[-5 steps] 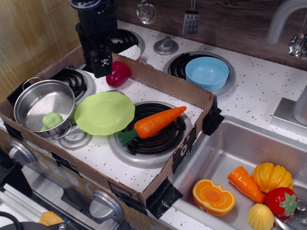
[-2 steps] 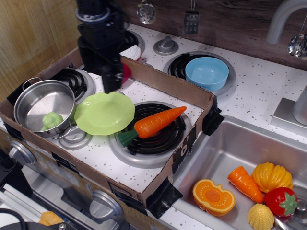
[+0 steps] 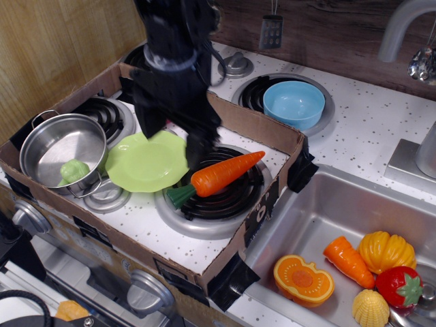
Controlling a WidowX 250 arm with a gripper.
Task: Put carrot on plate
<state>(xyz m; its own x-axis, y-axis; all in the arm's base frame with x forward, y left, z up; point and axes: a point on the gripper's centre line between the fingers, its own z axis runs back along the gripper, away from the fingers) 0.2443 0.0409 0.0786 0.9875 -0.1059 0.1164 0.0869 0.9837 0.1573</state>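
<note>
The long orange carrot (image 3: 223,172) lies across the front burner inside the cardboard box, green stem end pointing front-left. The light-green plate (image 3: 139,165) sits just left of it, touching the stem end. My black gripper (image 3: 173,135) hangs low over the plate's right rim, just behind the carrot, and is motion-blurred. Its two fingers (image 3: 201,148) are spread apart with nothing between them. The arm hides the back part of the box.
A steel pot (image 3: 63,145) holding a green piece stands left of the plate. A cardboard wall (image 3: 257,129) rings the area. A light-blue bowl (image 3: 293,103) sits on the back burner. The sink (image 3: 320,218) at right holds toy vegetables, including a stubby carrot piece (image 3: 348,261).
My gripper has moved from the back left of the box forward and right, from over the red vegetable to over the plate's right rim by the carrot. Carrot and plate have not moved.
</note>
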